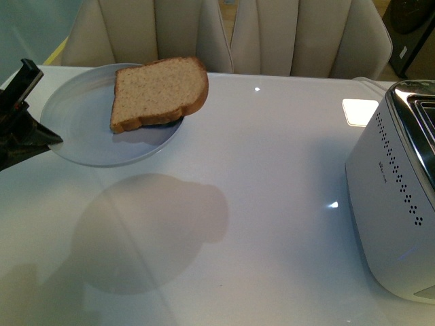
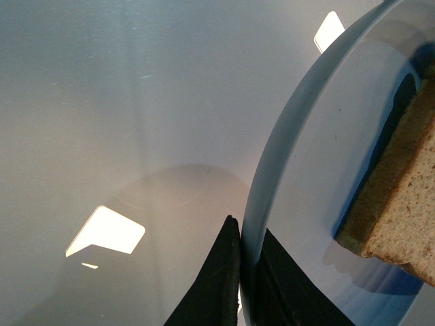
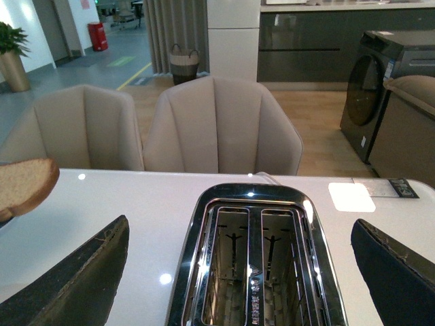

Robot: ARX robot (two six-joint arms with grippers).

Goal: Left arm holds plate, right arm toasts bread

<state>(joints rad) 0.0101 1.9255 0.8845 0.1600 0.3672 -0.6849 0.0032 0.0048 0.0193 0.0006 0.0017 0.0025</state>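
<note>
Left gripper (image 2: 246, 272): its 2 black fingers (image 2: 217, 278) are pinched together on the plate's rim, one on each face, at the edge farthest from the toaster.
Plate (image 1: 81, 129): round and pale blue-grey, well apart from the toaster (image 1: 394, 204) on the far side of the table, and raised off the tabletop by the left gripper alone.
Bread (image 1: 160, 92): 1 tan wholemeal slice with a brown crust, lying flat on the plate, with the corner nearest the toaster hanging over the rim.
Shadow (image 1: 143, 231): a round patch with a bump, cast on the table (image 1: 272, 170) in front of the plate, nearer the robot.
Right gripper (image 3: 238, 272): spread wide with nothing between its fingers (image 3: 81, 278), hanging over the toaster, which shows in the gap between them.
Toaster detail: silver body with a chrome top and 2 long slots (image 3: 255, 265); both slots show bare wire guides.
Chairs (image 1: 292, 34): beige and padded, beyond the table's far edge behind the toaster.
</note>
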